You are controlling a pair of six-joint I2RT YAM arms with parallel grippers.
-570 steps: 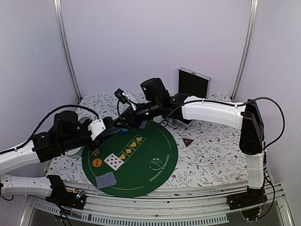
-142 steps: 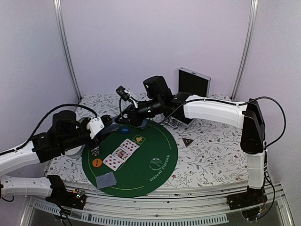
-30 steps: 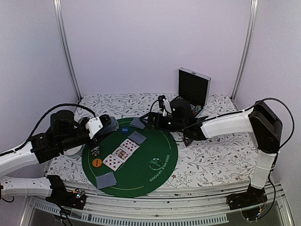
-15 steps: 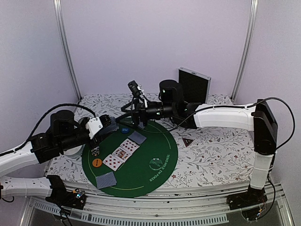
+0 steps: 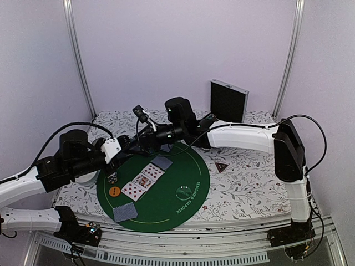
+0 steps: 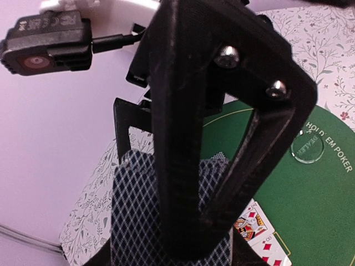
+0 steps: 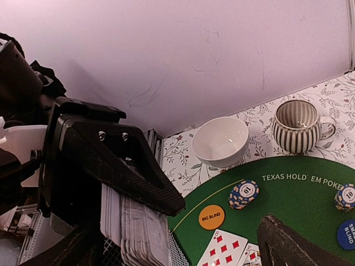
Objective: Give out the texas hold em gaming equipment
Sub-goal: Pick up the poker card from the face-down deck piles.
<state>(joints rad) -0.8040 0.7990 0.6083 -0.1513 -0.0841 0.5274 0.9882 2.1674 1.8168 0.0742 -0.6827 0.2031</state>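
Note:
My left gripper is shut on a deck of blue-checked playing cards, held above the left edge of the green poker mat. My right gripper is open and reaches up to that deck. In the right wrist view the deck's edge stands between its spread fingers. Face-up cards and face-down cards lie on the mat. A chip stack, an orange disc, a blue disc and a clear dealer disc sit there too. The dark triangle lies right of the mat.
A white bowl and a striped cup stand just off the mat's left side. An open dark case stands at the back right. The right arm stretches across the back of the mat.
The right arm has swung left and brought its open gripper to the deck held by the left gripper. The left arm has stayed still.

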